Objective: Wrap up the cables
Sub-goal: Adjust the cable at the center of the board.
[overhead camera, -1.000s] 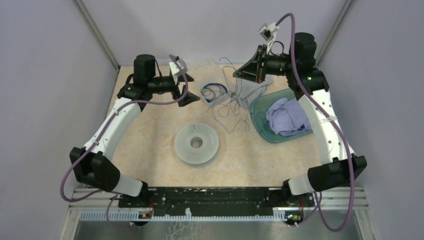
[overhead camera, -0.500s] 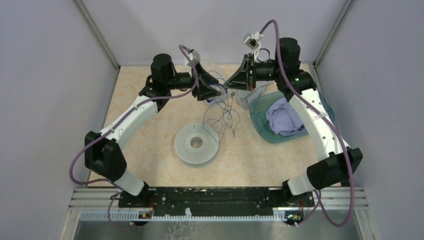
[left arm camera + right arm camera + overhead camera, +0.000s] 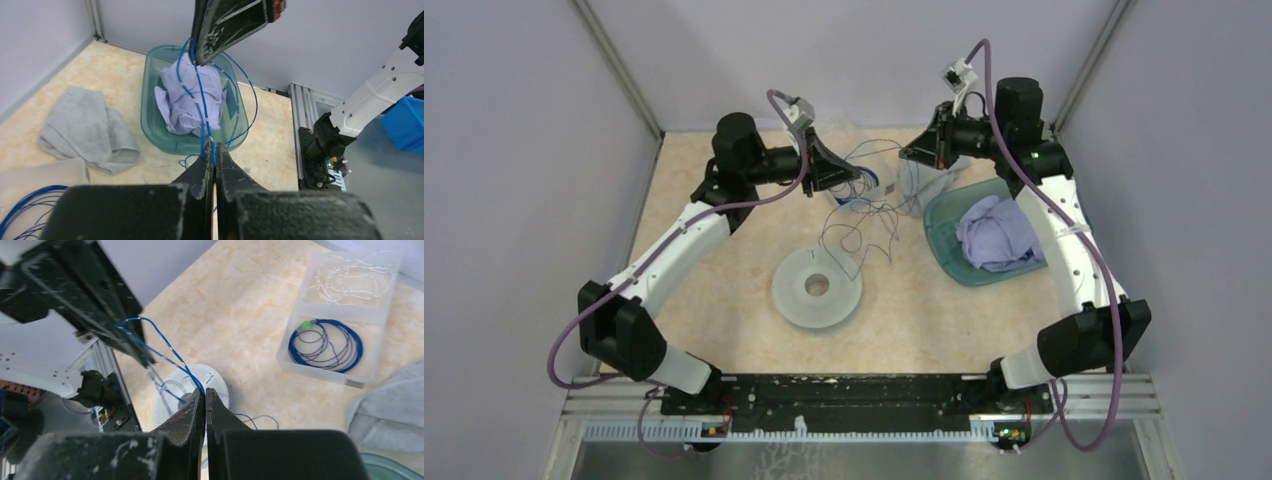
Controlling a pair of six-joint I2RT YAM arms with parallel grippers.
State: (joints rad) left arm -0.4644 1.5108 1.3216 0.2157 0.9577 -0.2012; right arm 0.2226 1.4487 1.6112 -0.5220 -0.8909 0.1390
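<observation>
Left wrist: left tool [image 3: 215, 162] pinches the cables [image 3: 202, 106], jaws pressed together.
Right wrist: right tool [image 3: 205, 394] pinches the same cables.

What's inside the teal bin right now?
A crumpled lavender cloth fills most of the teal bin. Anything beneath the cloth is covered and cannot be seen.

Robot lab test cell: plain partition walls [image 3: 514, 200] around tabletop [image 3: 924, 320], aluminium extrusion rail [image 3: 1139, 398] at near edge, left arm [image 3: 669, 255], right arm [image 3: 1064, 240] bolted there.
</observation>
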